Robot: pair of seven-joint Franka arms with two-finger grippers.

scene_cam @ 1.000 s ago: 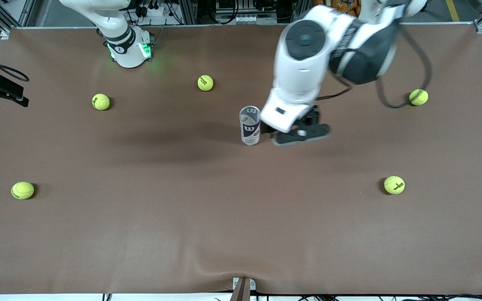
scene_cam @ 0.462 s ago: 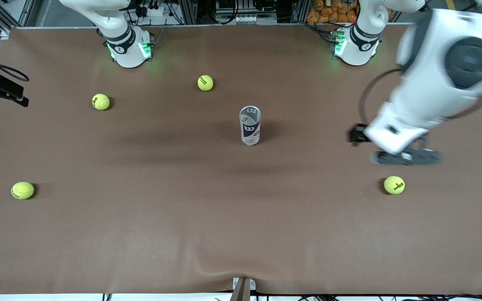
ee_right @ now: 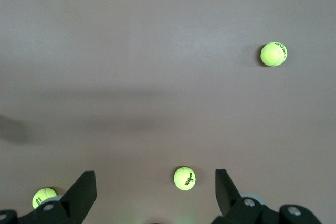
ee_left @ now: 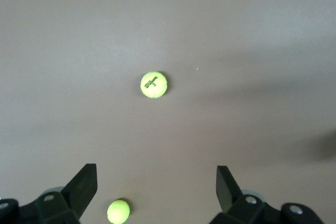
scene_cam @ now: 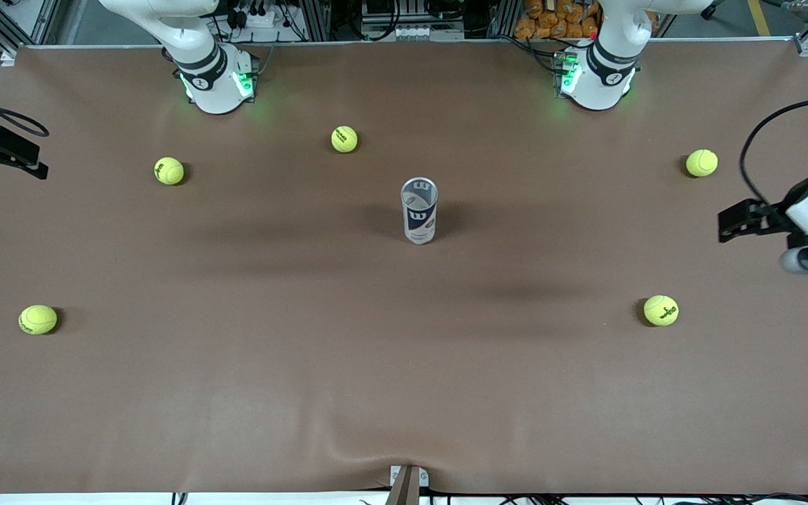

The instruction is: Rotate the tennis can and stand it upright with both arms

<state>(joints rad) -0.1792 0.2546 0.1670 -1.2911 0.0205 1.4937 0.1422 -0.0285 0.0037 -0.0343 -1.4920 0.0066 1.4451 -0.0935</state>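
A: Front view: tennis can (scene_cam: 419,210) stands upright mid-table, nothing touching it. Left gripper (scene_cam: 807,245) is up at the left arm's end, half out of shot; can't read its fingers here. Right gripper is partly visible at the left edge here.

B: Left wrist view?

A: Left gripper's fingers (ee_left: 84,186) spread wide, empty. One tennis ball (ee_left: 154,85) ahead of the tips, another ball (ee_left: 118,211) just inside one finger.

B: Right wrist?

A: Right gripper (ee_right: 155,192) wide open, empty, a ball (ee_right: 184,178) between the fingers, all on bare table (ee_right: 157,51).

B: Risk?

A: The can's tall and slim. A stray arm sweep or a nudged ball could tip it.
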